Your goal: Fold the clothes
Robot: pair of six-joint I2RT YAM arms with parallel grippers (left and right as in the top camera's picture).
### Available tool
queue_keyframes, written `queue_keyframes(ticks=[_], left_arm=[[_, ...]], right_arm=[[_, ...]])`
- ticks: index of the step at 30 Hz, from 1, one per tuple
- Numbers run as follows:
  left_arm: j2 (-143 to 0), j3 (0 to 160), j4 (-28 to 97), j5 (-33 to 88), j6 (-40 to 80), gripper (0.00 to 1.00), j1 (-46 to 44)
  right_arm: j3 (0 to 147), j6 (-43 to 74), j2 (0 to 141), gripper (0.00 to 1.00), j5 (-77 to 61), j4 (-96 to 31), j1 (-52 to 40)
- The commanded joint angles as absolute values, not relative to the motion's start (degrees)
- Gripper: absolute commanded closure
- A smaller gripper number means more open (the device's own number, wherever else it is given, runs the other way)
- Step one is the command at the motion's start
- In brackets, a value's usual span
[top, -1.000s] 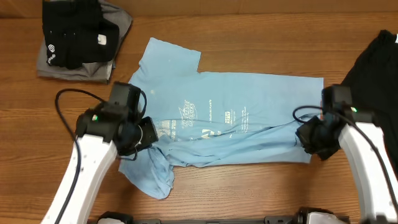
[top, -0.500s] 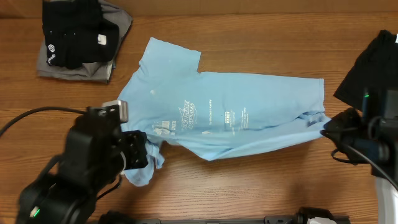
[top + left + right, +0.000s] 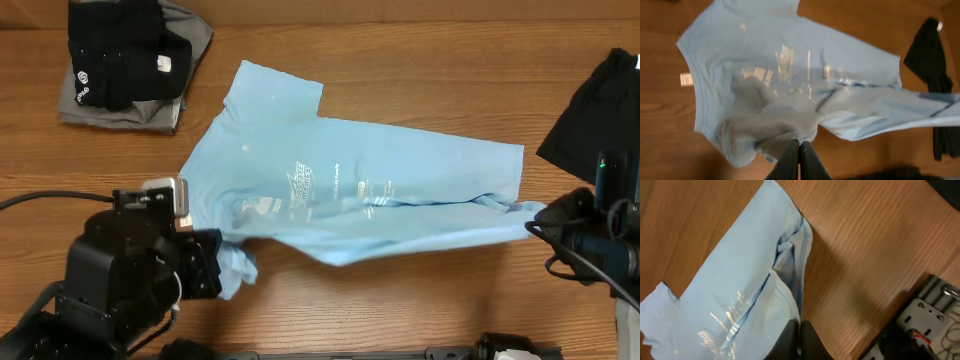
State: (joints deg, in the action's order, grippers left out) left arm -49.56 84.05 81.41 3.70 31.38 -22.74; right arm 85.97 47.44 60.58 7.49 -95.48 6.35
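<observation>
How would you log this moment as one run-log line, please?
item: light blue cloth T-shirt | left gripper: shut on it | right gripper: shut on it | state: stretched between both

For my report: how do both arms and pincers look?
Both arms are black and blocky. The left arm has a silver box and a black cable; the right arm, a green light and looped cables. The left pincer and right pincer have slim dark fingers.

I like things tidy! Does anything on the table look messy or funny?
Yes: the light blue T-shirt lies crooked and rumpled. Its near edge is pinched by the left claw and the right claw, one at each end, so the cloth bunches and sags there instead of lying flat. Nothing looks torn or spilled.
</observation>
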Motion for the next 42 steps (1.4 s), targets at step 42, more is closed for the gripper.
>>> queue_keyframes(ticks=[42], left_arm=[[-97.3,82.3,64.1,-10.5,33.8,0.96,-21.8]], right_arm=[[85.4,49.4,89.7,0.96,11.6,-82.3,6.5]])
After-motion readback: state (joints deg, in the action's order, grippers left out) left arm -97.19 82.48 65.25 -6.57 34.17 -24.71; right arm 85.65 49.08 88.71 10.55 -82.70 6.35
